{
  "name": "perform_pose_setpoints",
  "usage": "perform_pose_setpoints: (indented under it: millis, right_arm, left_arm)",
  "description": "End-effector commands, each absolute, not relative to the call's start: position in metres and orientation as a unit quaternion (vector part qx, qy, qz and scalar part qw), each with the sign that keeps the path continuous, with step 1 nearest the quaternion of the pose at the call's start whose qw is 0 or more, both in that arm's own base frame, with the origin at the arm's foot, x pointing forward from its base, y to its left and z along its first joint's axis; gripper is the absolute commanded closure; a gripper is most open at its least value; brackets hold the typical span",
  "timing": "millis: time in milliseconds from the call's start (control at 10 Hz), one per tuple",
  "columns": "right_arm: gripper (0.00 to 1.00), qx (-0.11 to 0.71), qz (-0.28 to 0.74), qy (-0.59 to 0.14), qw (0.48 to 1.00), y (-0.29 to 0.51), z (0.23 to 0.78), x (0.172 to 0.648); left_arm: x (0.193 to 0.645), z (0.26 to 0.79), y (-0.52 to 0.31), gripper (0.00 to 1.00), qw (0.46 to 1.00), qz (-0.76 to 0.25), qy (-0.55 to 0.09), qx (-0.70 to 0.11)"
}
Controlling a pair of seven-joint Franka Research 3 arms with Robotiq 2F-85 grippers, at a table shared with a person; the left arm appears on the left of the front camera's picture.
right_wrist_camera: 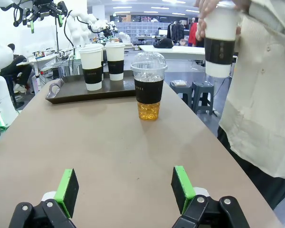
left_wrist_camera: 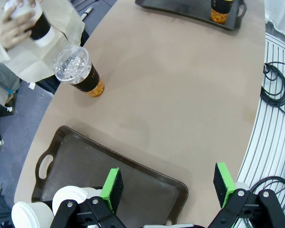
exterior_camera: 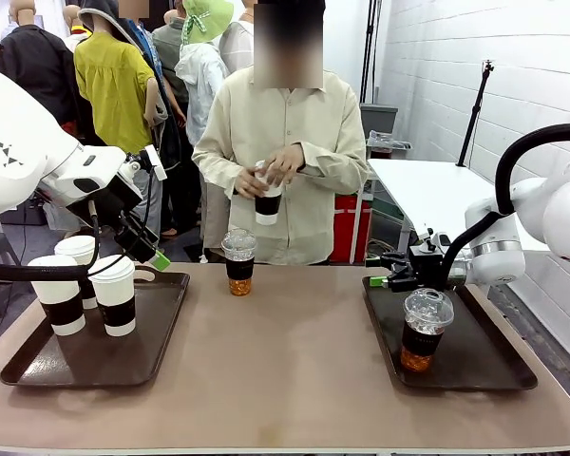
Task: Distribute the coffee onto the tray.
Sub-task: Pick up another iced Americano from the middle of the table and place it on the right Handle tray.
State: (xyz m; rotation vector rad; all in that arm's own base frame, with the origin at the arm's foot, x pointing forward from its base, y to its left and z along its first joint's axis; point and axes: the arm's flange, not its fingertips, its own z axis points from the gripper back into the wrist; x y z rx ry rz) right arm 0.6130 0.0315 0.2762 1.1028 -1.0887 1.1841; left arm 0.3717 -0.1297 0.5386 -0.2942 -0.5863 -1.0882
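Tan table top (exterior_camera: 294, 380), a person standing at the far side, grey block wall to the right. Left tray (exterior_camera: 38, 366), dark brown, near the table's left end: three white paper cups (exterior_camera: 114, 294) with dark sleeves, upright, bunched together in its left half. Right tray (exterior_camera: 499, 366), same kind, near the right end: one clear dome-lidded cup (exterior_camera: 425, 328), amber liquid at the bottom, upright near the tray's front left corner. Second clear cup (exterior_camera: 238, 261) stands upright on the bare table at the far edge, between the trays, just in front of the person. Person's hands (exterior_camera: 283, 166) hold a fourth white cup (exterior_camera: 268, 198) at chest height above the table's far edge, both hands around its top. Left gripper (exterior_camera: 155, 253): hangs above the left tray's right side, to the right of the paper cups and not touching them. Its jaws are spread wide, with nothing between the green pads (left_wrist_camera: 113, 186). The left wrist view looks down on the tray rim and bare table. Right gripper (exterior_camera: 385, 270): over the far left corner of the right tray, fingers pointing left toward the table's middle. Its jaws are spread wide and empty. In the right wrist view the second clear cup is straight ahead, well apart from the pads.
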Motion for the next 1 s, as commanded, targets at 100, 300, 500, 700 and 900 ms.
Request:
perform_pose_setpoints:
  millis: [100,300,500,700,900]
  right_arm:
    - [0.0,0.474,0.493,-0.463,0.564,0.041,0.283,0.625]
    - [0.0,0.474,0.494,-0.456,0.568,0.061,0.292,0.637]
    - [0.0,0.475,0.489,-0.454,0.574,0.08,0.3,0.651]
    - [0.0,0.466,0.482,-0.465,0.578,0.104,0.303,0.659]
    - [0.0,0.457,0.484,-0.475,0.575,0.126,0.302,0.661]
  left_arm:
    - [0.373,0.539,-0.128,0.0,0.803,-0.509,-0.273,-0.145]
    - [0.373,0.539,-0.128,0.0,0.803,-0.509,-0.273,-0.145]
    - [0.373,0.539,-0.128,0.0,0.803,-0.509,-0.273,-0.145]
    - [0.373,0.539,-0.128,0.0,0.803,-0.509,-0.273,-0.145]
    - [0.373,0.539,-0.128,0.0,0.803,-0.509,-0.273,-0.145]
